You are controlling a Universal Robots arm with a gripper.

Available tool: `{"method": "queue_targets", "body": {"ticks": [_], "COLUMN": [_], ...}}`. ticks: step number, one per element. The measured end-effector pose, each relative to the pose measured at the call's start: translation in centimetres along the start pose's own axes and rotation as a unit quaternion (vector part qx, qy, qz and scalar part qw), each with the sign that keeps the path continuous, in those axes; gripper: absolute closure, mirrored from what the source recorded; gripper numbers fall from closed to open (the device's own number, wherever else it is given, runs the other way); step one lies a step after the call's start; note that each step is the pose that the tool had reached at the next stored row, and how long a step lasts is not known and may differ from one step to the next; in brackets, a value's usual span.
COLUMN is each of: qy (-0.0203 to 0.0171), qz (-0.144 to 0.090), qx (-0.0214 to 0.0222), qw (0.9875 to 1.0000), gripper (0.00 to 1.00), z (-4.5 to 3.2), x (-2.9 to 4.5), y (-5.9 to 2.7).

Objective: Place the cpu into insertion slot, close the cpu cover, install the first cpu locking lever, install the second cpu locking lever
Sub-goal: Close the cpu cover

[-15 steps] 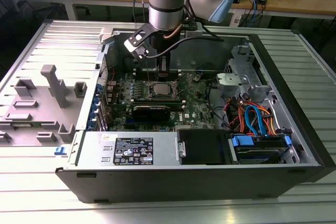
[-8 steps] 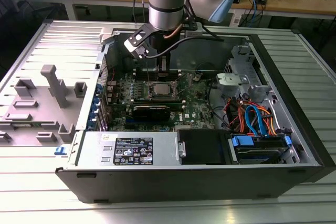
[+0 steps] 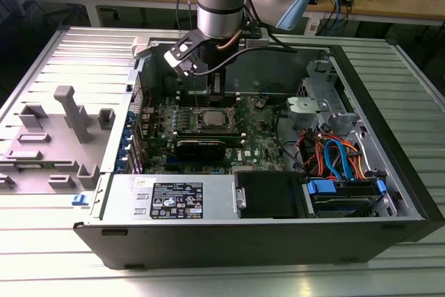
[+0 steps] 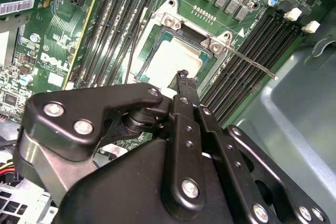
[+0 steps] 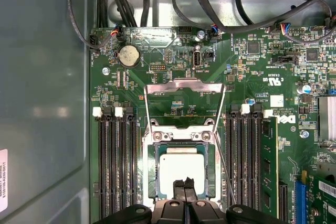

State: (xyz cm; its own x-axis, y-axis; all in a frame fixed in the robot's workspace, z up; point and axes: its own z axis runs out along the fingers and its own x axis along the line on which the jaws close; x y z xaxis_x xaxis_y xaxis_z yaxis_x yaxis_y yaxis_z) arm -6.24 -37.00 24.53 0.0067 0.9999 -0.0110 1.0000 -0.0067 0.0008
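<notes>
**Task status**

1. CPU placement: judged complete. The cpu (image 5: pixel 181 167) lies flat and square inside the insertion slot (image 5: pixel 152 179), directly beneath the fingertips of the hand (image 5: pixel 185 183).
2. Cover closure: not yet done. The cpu cover (image 5: pixel 184 84) is swung open on its hinge and stands beyond the slot, on the far side of the chip from the hand.
3. Locking levers: neither appears installed. One locking lever (image 4: pixel 252 63) angles away from the slot to one side of the hand, clear of any catch.

**Hand condition**

The hand is clenched. In both wrist views its two black fingers meet at the tips with nothing visible between them. The tips are over the near edge of the chip. Whether they touch it cannot be told.

**Materials and shapes**

- cpu: flat square with a pale matte metal top.
- insertion slot: square recess with a dark border around the chip and bright metal brackets with screws at the hinge end.
- cpu cover: thin bright sheet-metal frame with a large square window, through which the green board shows.
- locking lever: slender, straight wire rod.
- memory slots (image 5: pixel 113 161): long black ribbed channels flanking the slot on both sides of the hand.
- computer case (image 3: pixel 208 199): open grey sheet-metal box lying on a ribbed metal table (image 3: pixel 42 255).
</notes>
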Motion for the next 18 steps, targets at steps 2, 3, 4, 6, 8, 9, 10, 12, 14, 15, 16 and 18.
{"method": "queue_targets", "body": {"ticks": [2, 3, 4, 6, 8, 9, 10, 12, 14, 15, 16, 18], "qy": [-0.0001, -0.0001, -0.0001, -0.0001, -0.0001, -0.0001, -0.0001, -0.0001, -0.0002, -0.0001, -0.0001, -0.0001], "qz": [0.000, 0.000, 0.000, 0.000, 0.000, 0.000, 0.000, 0.000, 0.000, 0.000, 0.000, 0.000], "qx": [0.0000, 0.0000, 0.0000, 0.0000, 0.0000, 0.0000, 0.0001, 0.0000, 0.0001, 0.0000, 0.0000, 0.0000], "qw": [1.0000, 1.0000, 1.0000, 1.0000, 1.0000, 1.0000, 1.0000, 1.0000, 1.0000, 1.0000, 1.0000, 1.0000], "gripper": [0.89, 0.89, 0.89, 0.89, 0.89, 0.89, 0.89, 0.89, 0.89, 0.89, 0.89, 0.89], "z": [-0.02, -0.03, -0.03, -0.02, -0.03, -0.03, -0.03, -0.02, -0.10, -0.60, -0.92, -1.06], "x": [0.00, 0.00, 0.00, 0.00, 0.00, 0.00, 0.00, 0.00, -0.01, -0.01, -0.01, -0.01], "y": [0.00, 0.00, 0.00, 0.00, 0.00, 0.00, 0.00, 0.00, 0.00, 0.00, 0.00, 0.00]}}
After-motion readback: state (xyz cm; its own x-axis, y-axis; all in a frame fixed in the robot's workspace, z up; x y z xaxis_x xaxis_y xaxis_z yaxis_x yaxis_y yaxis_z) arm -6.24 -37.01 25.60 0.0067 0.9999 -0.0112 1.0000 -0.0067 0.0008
